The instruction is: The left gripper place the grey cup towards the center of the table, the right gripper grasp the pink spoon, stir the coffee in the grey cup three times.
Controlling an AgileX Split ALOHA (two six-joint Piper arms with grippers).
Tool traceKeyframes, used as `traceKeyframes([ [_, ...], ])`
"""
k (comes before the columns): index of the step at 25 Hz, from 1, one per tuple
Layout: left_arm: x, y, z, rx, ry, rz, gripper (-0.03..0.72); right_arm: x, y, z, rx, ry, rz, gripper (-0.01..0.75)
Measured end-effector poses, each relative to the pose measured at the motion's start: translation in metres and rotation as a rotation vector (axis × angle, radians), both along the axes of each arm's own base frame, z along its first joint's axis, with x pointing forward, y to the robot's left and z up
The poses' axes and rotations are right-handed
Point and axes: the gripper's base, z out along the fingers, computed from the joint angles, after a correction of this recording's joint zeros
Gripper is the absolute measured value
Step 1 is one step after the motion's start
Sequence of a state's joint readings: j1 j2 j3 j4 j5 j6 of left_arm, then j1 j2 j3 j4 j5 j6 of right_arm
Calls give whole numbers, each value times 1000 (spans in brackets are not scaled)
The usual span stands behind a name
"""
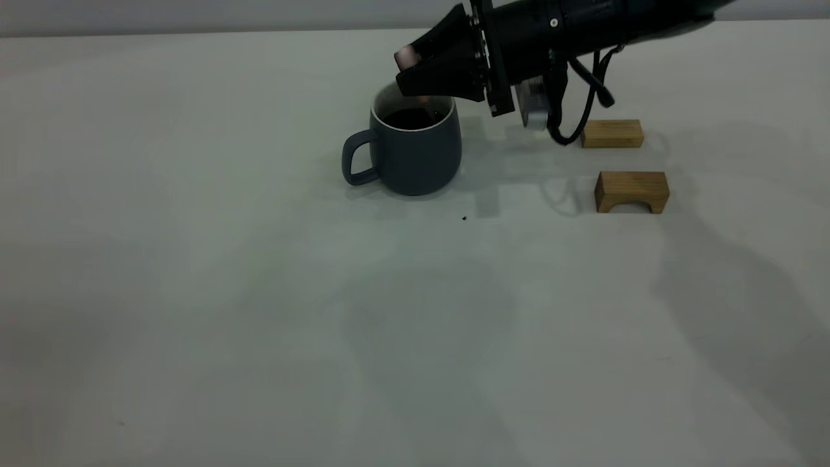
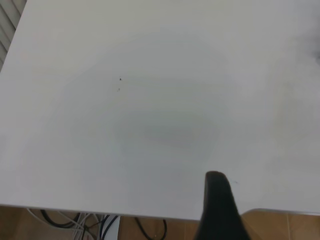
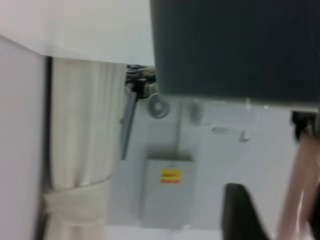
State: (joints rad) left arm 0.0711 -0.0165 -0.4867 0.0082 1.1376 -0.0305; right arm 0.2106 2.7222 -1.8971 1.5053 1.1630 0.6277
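Near the table's [image 1: 194, 292] far middle, the dark slate-grey mug [image 1: 412, 152] of glossy black coffee [image 1: 412, 118] stands upright with wide bare surface around it. Above its rim, the black right gripper [image 1: 415, 74] is opening around the pink-handled spoon [image 1: 407, 58], whose bowl is hidden. Only one left-gripper finger [image 2: 220, 210] shows by the table's edge, so its state is unclear.

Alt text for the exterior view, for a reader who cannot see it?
The right hand is releasing the pink spoon in the grey cup of dark coffee on the table. Two wooden blocks sit beside it.
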Motion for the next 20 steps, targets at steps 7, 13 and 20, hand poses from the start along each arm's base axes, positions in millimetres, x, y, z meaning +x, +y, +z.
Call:
traceKeyframes([
  [7,0,0,0,0,0,0,567,2,-1,41,-74,-390,171,650],
  [13,0,0,0,0,0,0,567,-4,-8,117,-237,-1072,553,535],
  [20,0,0,0,0,0,0,567,-32,-30,237,-474,-1674,986,336],
])
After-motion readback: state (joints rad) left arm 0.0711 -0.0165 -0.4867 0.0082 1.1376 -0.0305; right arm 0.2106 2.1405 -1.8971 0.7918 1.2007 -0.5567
